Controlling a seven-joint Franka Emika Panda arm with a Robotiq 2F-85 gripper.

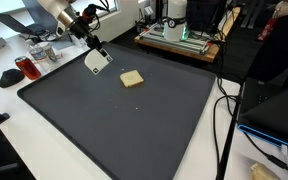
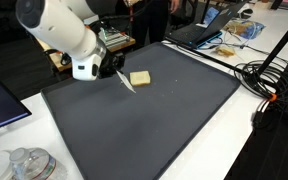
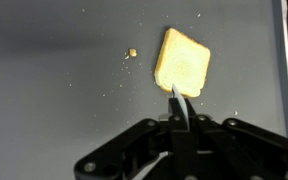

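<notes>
The spatula [image 1: 97, 60] hangs just above the far left part of the dark mat [image 1: 134, 125], its blade clamped between the closed fingers [image 3: 144, 138] of the gripper [image 1: 90, 42]. Just to its right lies a small square piece of bread [image 1: 132, 79], flat on the mat. In the wrist view the blade shows edge-on, its tip close to the near side of the bread, and I cannot tell whether the two touch.

Several things could go wrong from here, as I judge it. With the blade edge-on like that, it may shove the bread along the smooth mat instead of sliding beneath it. A steep approach could dig in and break the bread up, and a crumb [image 3: 132, 52] and finer specks already lie beside it. The blade looks thin, so a sideways load might twist the spatula in the grip. Farther right, cables [image 1: 222, 110] trail over the white bench [image 1: 34, 140] beside the mat, where a wide swing could snag them.

As for writing, I can read none: not on the red container [image 1: 22, 67] at the left, the spatula, or the machine [image 1: 179, 30] at the back.
</notes>
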